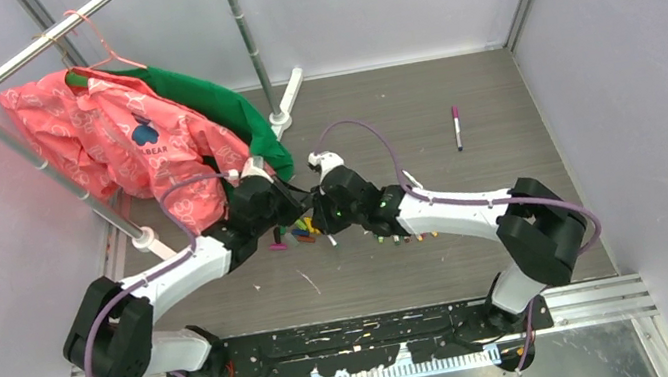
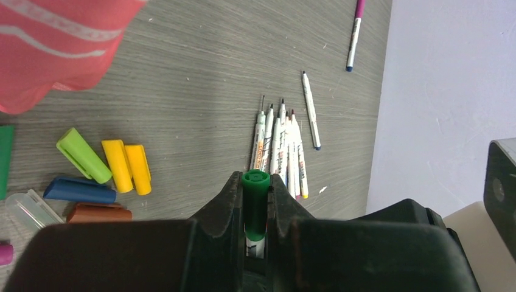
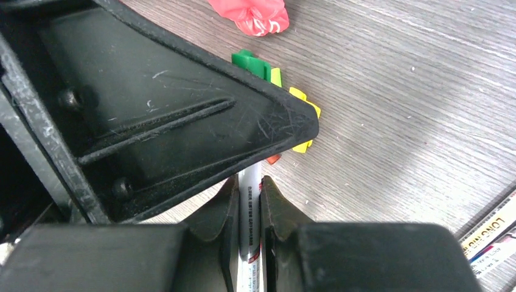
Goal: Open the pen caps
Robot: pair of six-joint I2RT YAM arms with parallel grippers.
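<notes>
Grey wood-grain tabletop (image 2: 182, 91), matte, finely streaked. Landmark: pen bundle (image 2: 280, 149), thin white uncapped barrels packed side by side, dark tips pointing away from the left wrist camera.

Left gripper (image 2: 255, 182): black grainy plastic jaws pressed onto green cap (image 2: 255, 207), pinching from both sides. Smooth glossy cylinder with a round rimmed end. Just on the near side of the bundle, long axis in line with the fingers and roughly parallel to the bundled pens, round end pointing toward the bundle. White pen barrel (image 2: 255, 246) peeking out at the rear of the cap, toward the palm. Cannot tell whether seated or already loosened.

Right gripper (image 3: 249, 185): scuffed black jaws nearly together, clamped on the white pen barrel. Barrel printed with small dark text, running straight out between the fingers, then hidden behind the left gripper's black finger.

Loose caps (image 2: 117, 164): left of the bundle, flat on the wood. Short chunky plastic with clips: lime, two yellow, blue, brown-red, one clear. Long axes mixed.

Single uncapped pen (image 2: 311, 109): just right of the bundle, slightly tilted. Capped pen (image 2: 354, 36): magenta cap, well beyond the bundle, far right.

Pink fabric (image 2: 55, 42): soft folds, pale line print, far left of the bundle.
</notes>
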